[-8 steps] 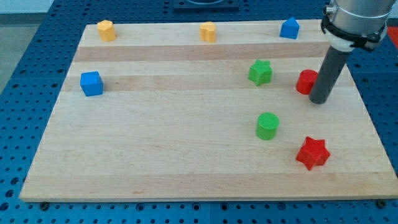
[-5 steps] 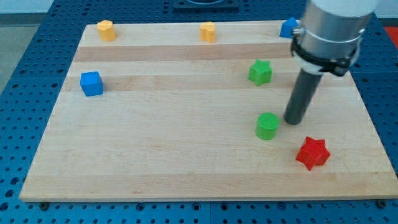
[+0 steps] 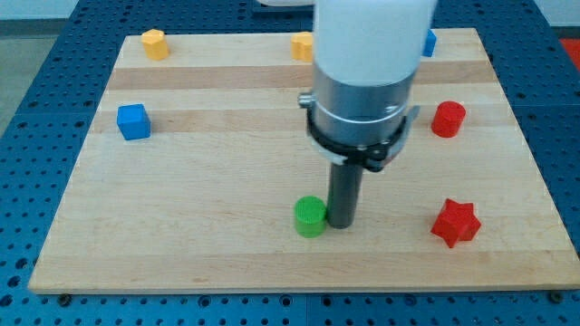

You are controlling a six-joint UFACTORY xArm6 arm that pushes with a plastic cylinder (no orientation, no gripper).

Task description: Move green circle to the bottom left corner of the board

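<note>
The green circle [image 3: 310,216] is a small green cylinder on the wooden board [image 3: 199,244], a little right of the middle and near the view's bottom edge. My tip [image 3: 342,223] stands on the board right against the circle's right side, touching it. The arm's wide grey body rises above the tip and hides the middle top of the board, including the green star seen earlier. The board's bottom left corner [image 3: 45,279] lies far to the view's left of the circle.
A blue cube [image 3: 133,121] sits at the left. A yellow block [image 3: 155,43] is at the top left, another yellow block [image 3: 301,45] at top centre, a blue block [image 3: 427,43] partly hidden. A red cylinder [image 3: 448,119] and red star [image 3: 454,223] are at the right.
My tip has swept from the right edge by the red cylinder down and left to the green circle, and has pushed the circle left and slightly down.
</note>
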